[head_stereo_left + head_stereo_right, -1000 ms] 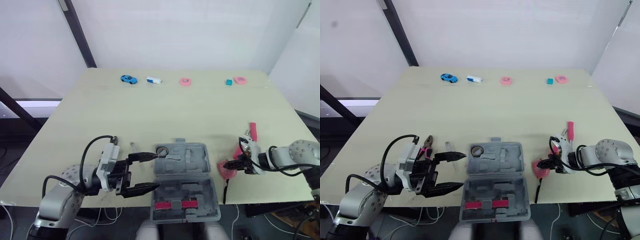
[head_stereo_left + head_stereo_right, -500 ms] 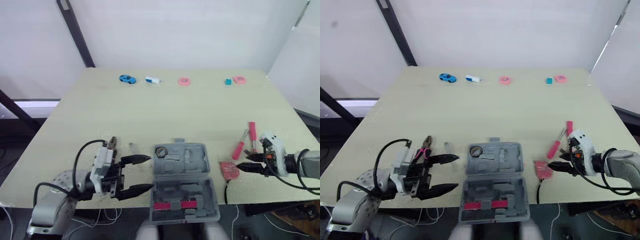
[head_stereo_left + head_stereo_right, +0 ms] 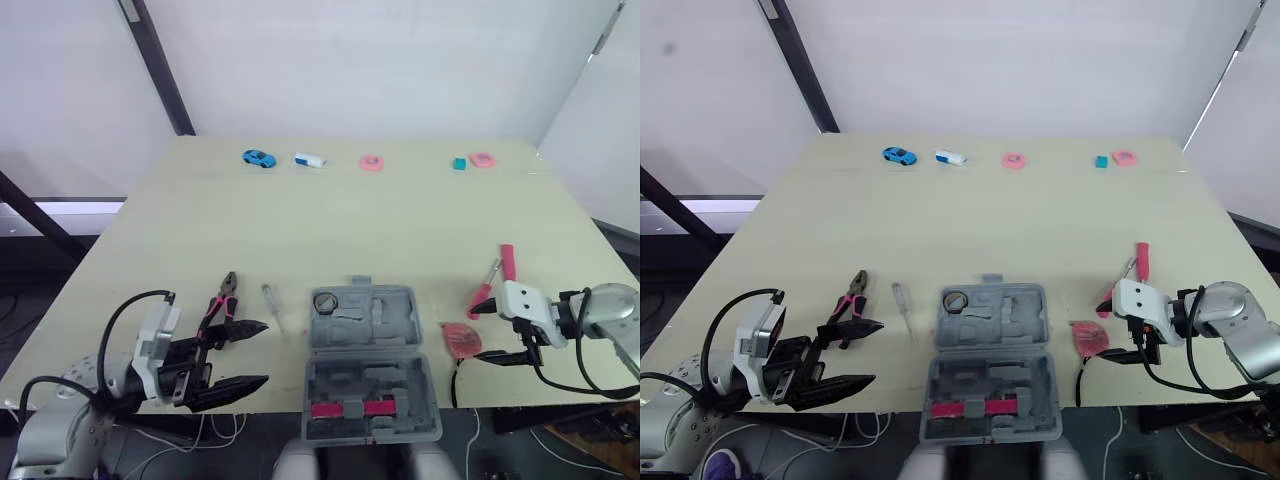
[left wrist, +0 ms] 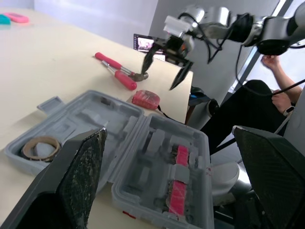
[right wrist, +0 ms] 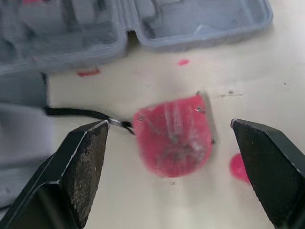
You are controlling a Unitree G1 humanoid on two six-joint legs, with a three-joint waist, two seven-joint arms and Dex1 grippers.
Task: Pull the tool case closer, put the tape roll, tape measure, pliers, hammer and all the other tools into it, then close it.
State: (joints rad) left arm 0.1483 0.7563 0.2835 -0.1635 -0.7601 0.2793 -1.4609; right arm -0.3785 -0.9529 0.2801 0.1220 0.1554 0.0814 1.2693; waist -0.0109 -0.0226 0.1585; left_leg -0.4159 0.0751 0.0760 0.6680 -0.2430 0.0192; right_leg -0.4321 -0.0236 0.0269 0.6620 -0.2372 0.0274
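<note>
Now the tool case lies open at the desk's near edge, with the tape roll in its far-left pocket. The left gripper hangs at the near-left edge, fingers wide apart, beside the pliers. The right gripper, fingers also spread, is at the tape measure, which lies on the desk just right of the case.

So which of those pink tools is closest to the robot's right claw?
The flat pink tape measure just right of the grey case; the right gripper hangs beside it, red-handled tools lie farther back.
</note>
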